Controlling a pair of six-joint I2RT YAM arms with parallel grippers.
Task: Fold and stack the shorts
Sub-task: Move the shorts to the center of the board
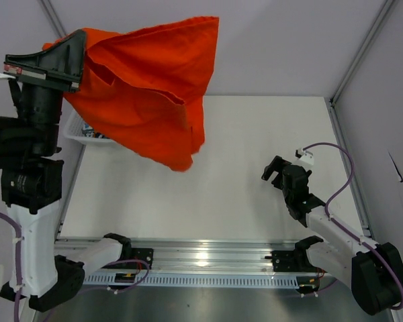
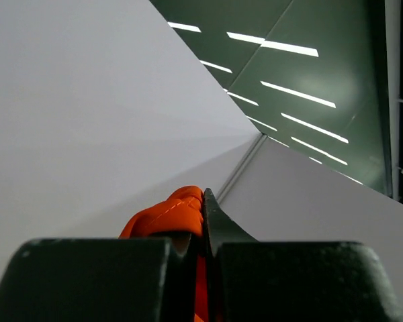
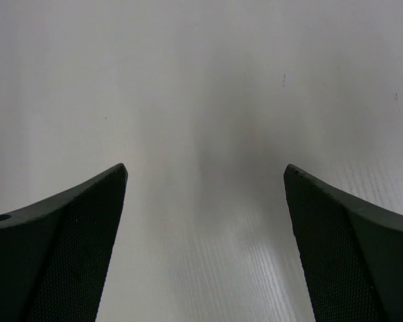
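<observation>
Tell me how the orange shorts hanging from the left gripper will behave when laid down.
Probably floppy: the orange shorts hang in loose folds from a single pinch by the left gripper. Likely light, since that small pinch carries them whole. Lowered onto the table, they would likely crumple rather than land flat.

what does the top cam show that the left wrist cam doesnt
Only the top external view: the orange shorts hanging spread out above the table, a white mesh basket under them at the table's left edge, and the right gripper open over the table, holding nothing.
Only the left wrist view: the pinch up close, with a bunched, stitched fold of fabric squeezed between the shut fingers, and ceiling light strips beyond.
Both: the left gripper shut on the orange shorts.
</observation>
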